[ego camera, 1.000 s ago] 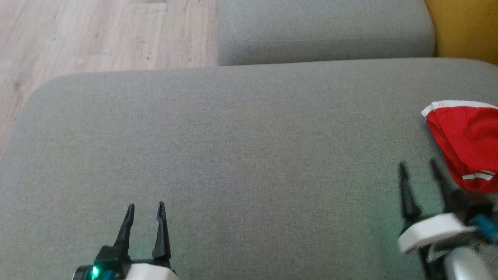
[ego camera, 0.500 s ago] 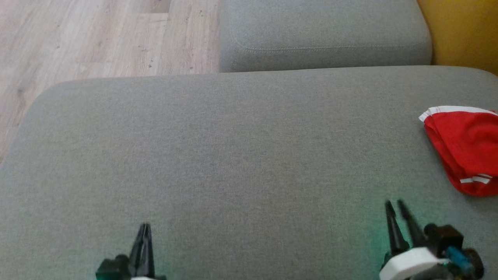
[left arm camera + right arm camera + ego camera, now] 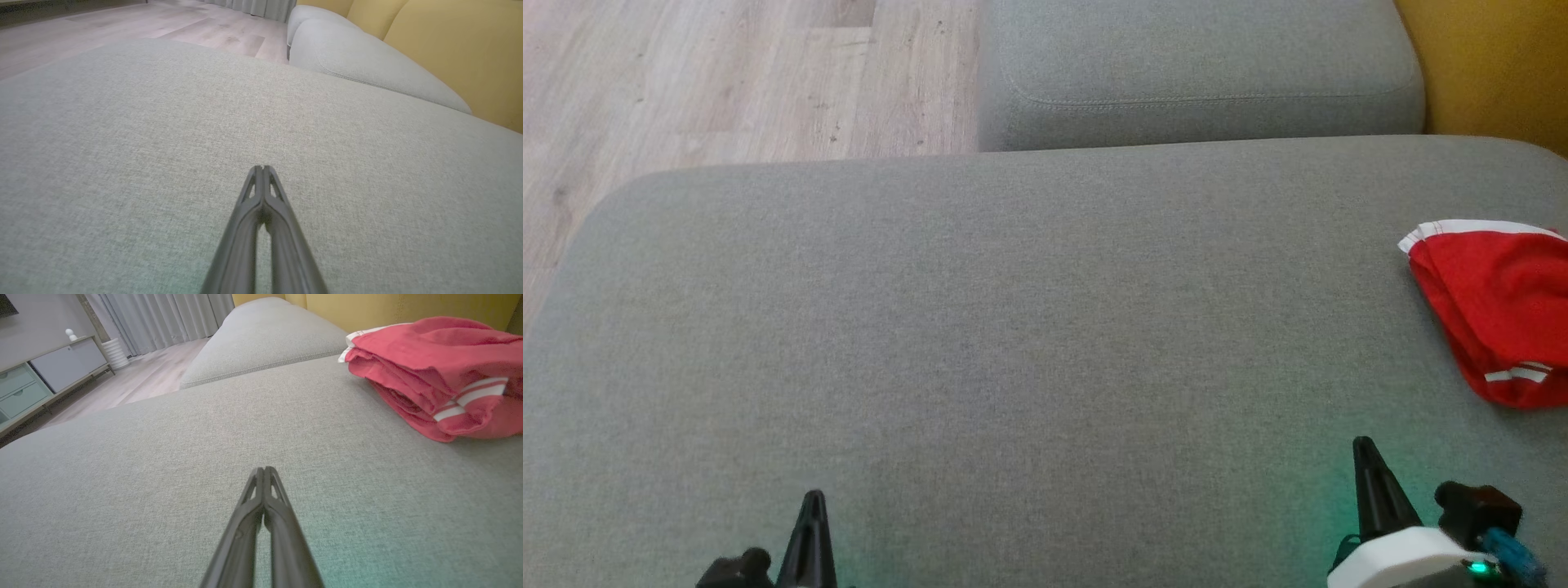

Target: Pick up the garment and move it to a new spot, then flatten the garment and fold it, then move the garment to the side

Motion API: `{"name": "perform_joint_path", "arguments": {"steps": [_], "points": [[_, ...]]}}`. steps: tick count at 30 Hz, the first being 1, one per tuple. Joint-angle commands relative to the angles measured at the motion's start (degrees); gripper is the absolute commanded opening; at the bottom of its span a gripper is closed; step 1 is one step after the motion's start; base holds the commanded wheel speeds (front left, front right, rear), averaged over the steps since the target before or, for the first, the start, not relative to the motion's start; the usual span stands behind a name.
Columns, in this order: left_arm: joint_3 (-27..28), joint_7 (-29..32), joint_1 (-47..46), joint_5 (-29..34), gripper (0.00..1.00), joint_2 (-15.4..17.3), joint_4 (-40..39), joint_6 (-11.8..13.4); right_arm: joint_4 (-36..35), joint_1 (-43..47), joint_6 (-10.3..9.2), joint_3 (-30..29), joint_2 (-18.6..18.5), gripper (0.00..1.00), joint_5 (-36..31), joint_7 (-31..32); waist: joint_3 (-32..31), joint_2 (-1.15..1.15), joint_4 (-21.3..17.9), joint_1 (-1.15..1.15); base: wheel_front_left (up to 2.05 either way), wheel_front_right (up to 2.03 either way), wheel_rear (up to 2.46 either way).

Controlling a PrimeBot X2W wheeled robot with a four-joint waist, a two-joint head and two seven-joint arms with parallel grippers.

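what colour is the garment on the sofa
Red, with white stripes and a white edge; the garment shows best in the right wrist view.

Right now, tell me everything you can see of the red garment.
The red garment is soft cloth with a white-trimmed edge and two white stripes near one corner. It lies folded in loose, rumpled layers on the grey sofa cushion, at the robot's right. The shut right pincer is apart from it.

A broad grey seat cushion [image 3: 1013,310] lay central. A second grey cushion [image 3: 1192,65] touched it at 12 o'clock, pale wood floor [image 3: 727,73] lay at 10 o'clock, a yellow backrest [image 3: 1494,65] at 2 o'clock. Farther off stood curtains [image 3: 163,318] and a low cabinet [image 3: 49,375].
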Motion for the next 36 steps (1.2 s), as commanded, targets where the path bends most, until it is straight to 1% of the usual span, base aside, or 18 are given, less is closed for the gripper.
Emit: {"name": "perform_joint_path", "arguments": {"steps": [1,34,36], "points": [[1.2,0.4,-2.7,-1.6,0.0,0.0,-2.1,-0.3,-2.1,-2.4,0.05,-0.4,-0.2,0.0,1.9,0.4,0.0,0.0,0.0,0.0,0.0,0.0,0.0],[4.7,5.7,-5.0,-22.4,0.0,0.0,-4.8,-2.4,-4.8,-4.5,0.17,-1.8,-0.2,0.0,24.8,5.5,0.4,0.0,-1.0,0.0,0.0,0.0,0.0],[5.1,6.2,-5.3,-24.4,0.0,0.0,-5.0,-2.6,-5.0,-4.7,0.18,-2.0,-0.2,0.0,26.9,5.9,0.4,0.0,-1.1,0.0,0.0,0.0,0.0]]}}
